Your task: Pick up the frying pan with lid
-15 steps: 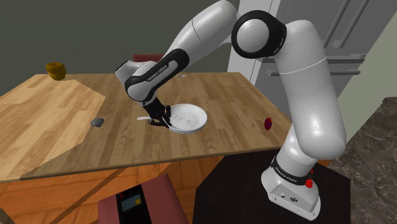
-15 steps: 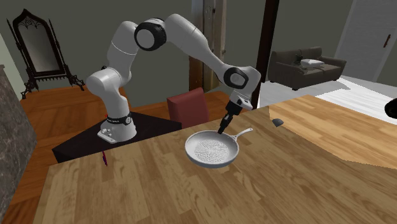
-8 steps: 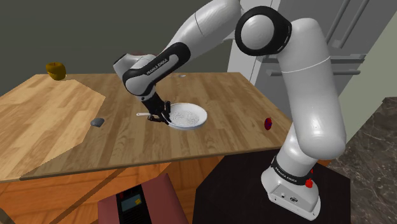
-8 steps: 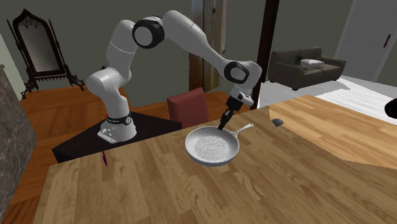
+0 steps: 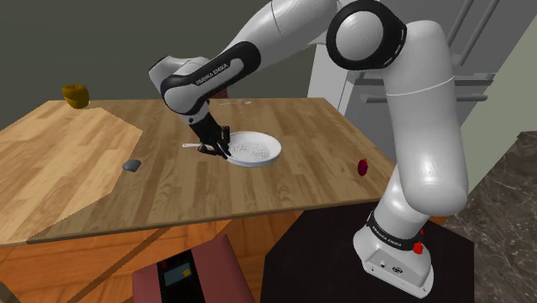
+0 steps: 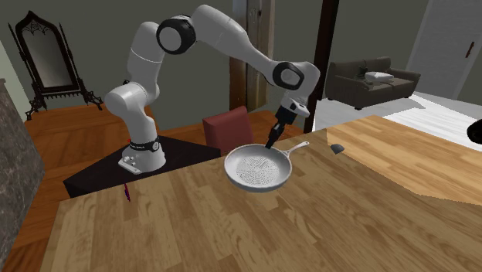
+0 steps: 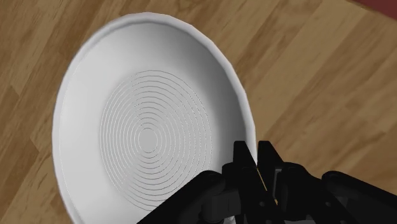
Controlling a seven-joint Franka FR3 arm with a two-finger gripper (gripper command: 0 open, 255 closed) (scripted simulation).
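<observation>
End effector (image 7: 255, 160) pinches the rim of one white frying pan (image 7: 146, 137) (above one wooden table (image 7: 318, 76)).

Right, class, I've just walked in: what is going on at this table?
A white robot arm has its black end effector shut on the rim of a white frying pan, beside the handle. The pan hangs tilted, apparently lifted just clear of the wooden table, its ridged inside open to view.

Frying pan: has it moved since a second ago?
Yes. The frying pan has risen above the table, up toward the red chair, clasped by the fingers.
</observation>
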